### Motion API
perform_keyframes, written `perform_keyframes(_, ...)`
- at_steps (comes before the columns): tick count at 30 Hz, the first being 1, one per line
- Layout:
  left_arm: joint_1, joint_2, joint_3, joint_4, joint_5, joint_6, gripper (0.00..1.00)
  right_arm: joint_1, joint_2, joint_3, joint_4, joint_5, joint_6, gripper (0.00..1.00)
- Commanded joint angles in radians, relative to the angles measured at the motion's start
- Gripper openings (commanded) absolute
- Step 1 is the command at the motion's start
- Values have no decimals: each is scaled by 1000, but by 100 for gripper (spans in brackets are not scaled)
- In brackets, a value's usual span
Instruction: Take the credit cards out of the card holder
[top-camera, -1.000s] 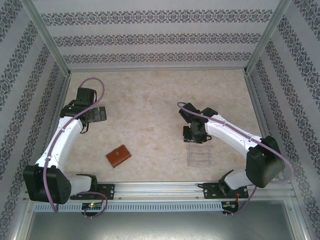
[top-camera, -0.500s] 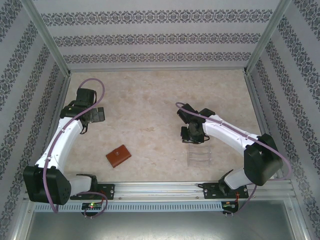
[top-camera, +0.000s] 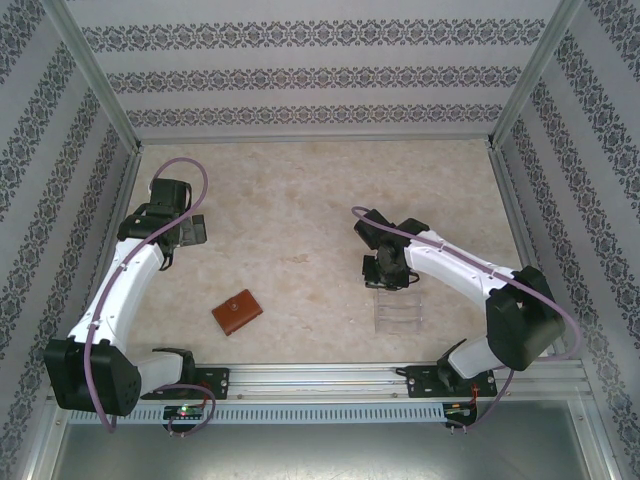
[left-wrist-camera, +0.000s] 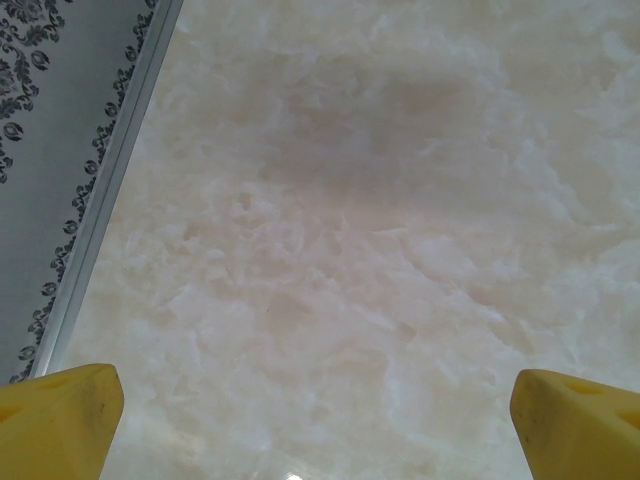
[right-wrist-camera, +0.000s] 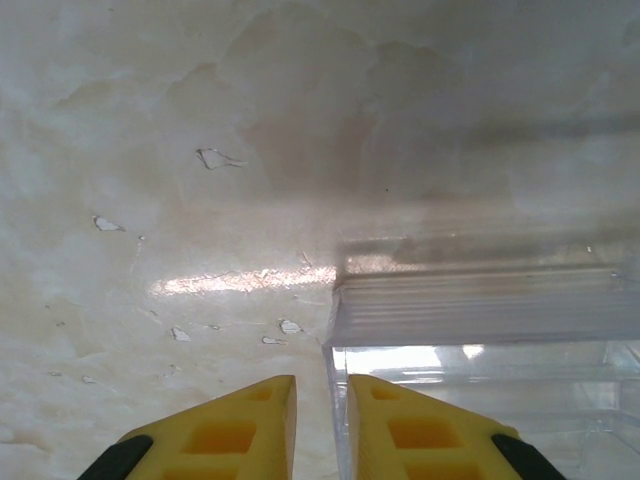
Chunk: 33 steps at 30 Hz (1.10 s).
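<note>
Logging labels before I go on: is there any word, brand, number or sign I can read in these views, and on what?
None can be read.
The small brown leather card holder shows no legible stamp from above.
The clear plastic slotted rack carries no print.
The patterned wall panels bear floral ornament, not letters.
The marbled beige table has only scuffs.

Overhead camera looking down on the whole surface (top-camera: 300, 190), wrist cameras close above it, right one sharing the clear rack (right-wrist-camera: 480, 310).
</note>
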Motion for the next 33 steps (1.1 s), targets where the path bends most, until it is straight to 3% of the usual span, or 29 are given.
perform_keyframes(1,-8,-26,-8,-17,-29,13,100,15,16,-19,-10,-1,15,22)
perform_keyframes(23,-8,-15,-6,-22,-31,19,100,21,44,49,-44,12,-7,11)
perform_keyframes(33,-8,-21,-8,-23,-23,19,100,22,215,286,-78,30,-41,10)
